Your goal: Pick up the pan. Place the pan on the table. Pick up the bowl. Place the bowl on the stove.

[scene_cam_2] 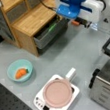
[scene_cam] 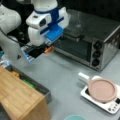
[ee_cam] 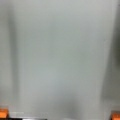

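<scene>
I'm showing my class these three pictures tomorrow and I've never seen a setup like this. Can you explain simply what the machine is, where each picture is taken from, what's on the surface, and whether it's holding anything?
The white and blue machine is a robot arm, and its gripper has orange tips. It hangs above the table, away from the cookware, and holds nothing.

Two pictures come from cameras off the arm that look down at the scene. The third comes from a camera on the wrist and shows only bare grey table, with the orange tips at its bottom corners.

In both front views a pink pan sits on a small white stove. A teal bowl with something orange in it rests on the table. There is also a steel toaster oven and a wooden shelf unit.
</scene>
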